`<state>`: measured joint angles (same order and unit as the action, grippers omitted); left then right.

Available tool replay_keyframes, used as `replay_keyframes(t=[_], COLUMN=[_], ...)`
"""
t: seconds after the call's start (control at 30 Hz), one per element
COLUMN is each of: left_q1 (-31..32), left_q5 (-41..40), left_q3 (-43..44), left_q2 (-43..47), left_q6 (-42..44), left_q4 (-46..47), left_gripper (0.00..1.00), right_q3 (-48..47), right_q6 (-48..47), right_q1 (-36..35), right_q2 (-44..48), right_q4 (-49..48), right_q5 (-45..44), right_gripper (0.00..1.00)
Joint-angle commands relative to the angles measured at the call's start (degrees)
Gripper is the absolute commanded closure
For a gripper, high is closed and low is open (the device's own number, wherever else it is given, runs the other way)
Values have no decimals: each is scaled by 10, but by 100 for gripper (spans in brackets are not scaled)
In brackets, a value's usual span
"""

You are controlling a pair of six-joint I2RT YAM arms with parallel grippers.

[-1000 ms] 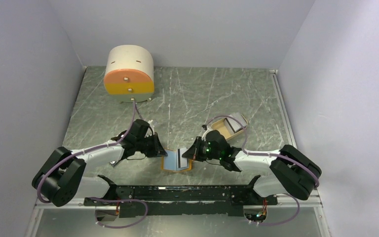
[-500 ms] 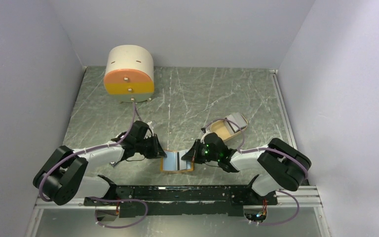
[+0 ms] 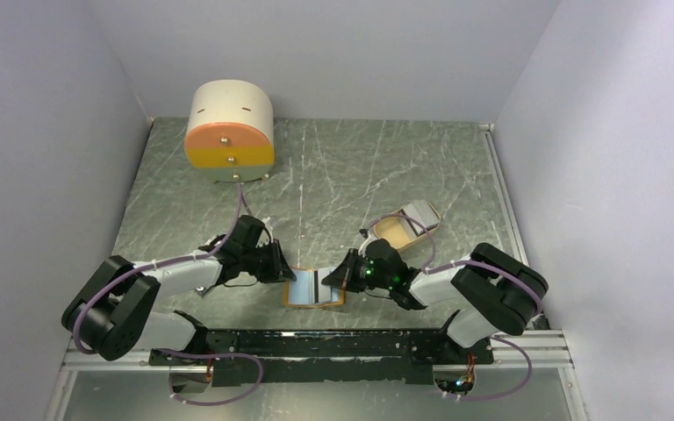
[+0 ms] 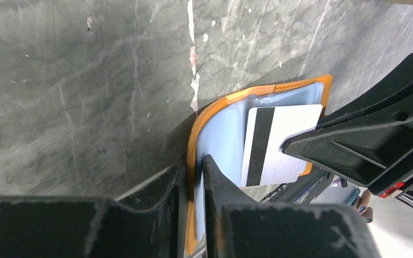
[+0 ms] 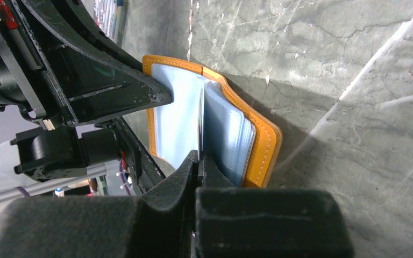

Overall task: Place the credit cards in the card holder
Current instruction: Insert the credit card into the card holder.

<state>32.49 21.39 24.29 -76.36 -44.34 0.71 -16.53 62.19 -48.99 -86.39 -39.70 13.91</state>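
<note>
The card holder (image 3: pixel 314 289) lies open near the table's front edge, orange outside and pale blue inside. My left gripper (image 3: pixel 283 268) is shut on its left flap, which stands up between the jaws in the left wrist view (image 4: pixel 195 164). My right gripper (image 3: pixel 340 275) is shut on a pale credit card (image 4: pixel 279 145) with a dark stripe. The card lies over the holder's (image 4: pixel 220 134) blue sleeves. In the right wrist view the card shows edge-on between the shut jaws (image 5: pixel 199 157), beside the holder's clear pockets (image 5: pixel 228 134).
A tan oval tray (image 3: pixel 397 230) lies behind the right gripper with a pale card (image 3: pixel 421 214) at its far end. A round cream-and-orange drawer box (image 3: pixel 228 132) stands at the back left. The black frame rail (image 3: pixel 316 342) runs just in front of the holder.
The right arm's elbow has swung in to the left and its gripper has sunk a little lower with the card. The left gripper keeps its hold on the flap.
</note>
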Motion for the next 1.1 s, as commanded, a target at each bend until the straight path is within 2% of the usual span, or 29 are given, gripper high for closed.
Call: replay_keyframes(t=[0.0,0.33,0.5,0.9,1.07], left_q1=[-2,-1,-2,-2,-1], left_q5=[13,13,13,22,22], left_q3=[-7,-9,-9,-14,-14], left_q2=[2,8,12,3,1], left_q6=[5,3,1,-6,-8], left_q4=[11,11,11,31,36], left_gripper=[81,81,80,80,80], right_q3=[9,21,22,13,19], right_q6=[11,36,50,66,72], right_q1=[-5,-5,-5,-6,-9], right_q2=[4,13,-12,-33,-49], right_q4=[-39,-56,-87,-74,-108], right_q5=[-7,-25,-22,-23,-17], right_gripper=[100,100,100,100,100])
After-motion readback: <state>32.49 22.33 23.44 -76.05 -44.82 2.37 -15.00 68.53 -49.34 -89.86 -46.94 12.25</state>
